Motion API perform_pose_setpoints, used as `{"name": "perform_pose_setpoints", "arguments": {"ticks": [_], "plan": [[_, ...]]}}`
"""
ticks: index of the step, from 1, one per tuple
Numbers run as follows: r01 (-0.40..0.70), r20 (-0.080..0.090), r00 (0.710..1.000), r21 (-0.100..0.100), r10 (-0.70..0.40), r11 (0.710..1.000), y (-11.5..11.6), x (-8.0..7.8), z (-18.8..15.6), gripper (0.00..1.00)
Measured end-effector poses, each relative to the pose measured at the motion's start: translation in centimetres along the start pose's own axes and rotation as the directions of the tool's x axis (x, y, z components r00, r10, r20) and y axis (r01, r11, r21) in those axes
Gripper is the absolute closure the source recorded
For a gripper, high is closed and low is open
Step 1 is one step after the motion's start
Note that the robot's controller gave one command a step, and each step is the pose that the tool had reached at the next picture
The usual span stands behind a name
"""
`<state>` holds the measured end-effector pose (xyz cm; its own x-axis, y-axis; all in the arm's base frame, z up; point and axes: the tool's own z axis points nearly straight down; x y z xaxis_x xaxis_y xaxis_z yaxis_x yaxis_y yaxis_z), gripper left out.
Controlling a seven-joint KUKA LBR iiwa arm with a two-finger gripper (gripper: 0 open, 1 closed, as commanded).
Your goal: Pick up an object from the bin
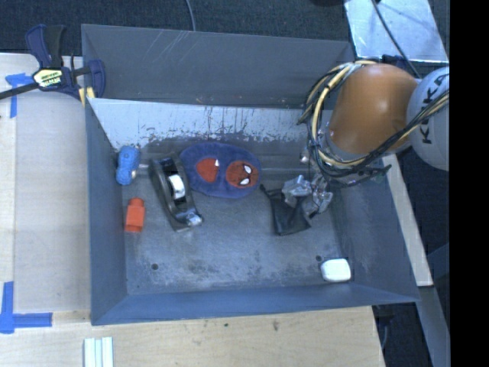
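Orange wrist cover (367, 113), fingers (296, 188) (apart) just beside black crumpled thing (286, 220), mid-right in bin (229, 75)

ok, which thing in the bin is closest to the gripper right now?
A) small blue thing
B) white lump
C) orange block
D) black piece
D: the black piece lies right by the gripper in the right half of the bin. The white lump sits apart in the lower right corner, and the orange block and small blue thing are over at the left side.
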<state>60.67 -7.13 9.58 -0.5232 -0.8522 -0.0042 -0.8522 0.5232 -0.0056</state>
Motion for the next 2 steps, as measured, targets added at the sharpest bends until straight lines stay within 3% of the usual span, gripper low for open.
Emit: {"name": "perform_pose_setpoints", "arguments": {"ticks": [2], "plan": [[-0.004, 0.001, 1.0, 0.003, 0.004, 1.0, -0.4, -0.2, -9.1, 1.0]]}}
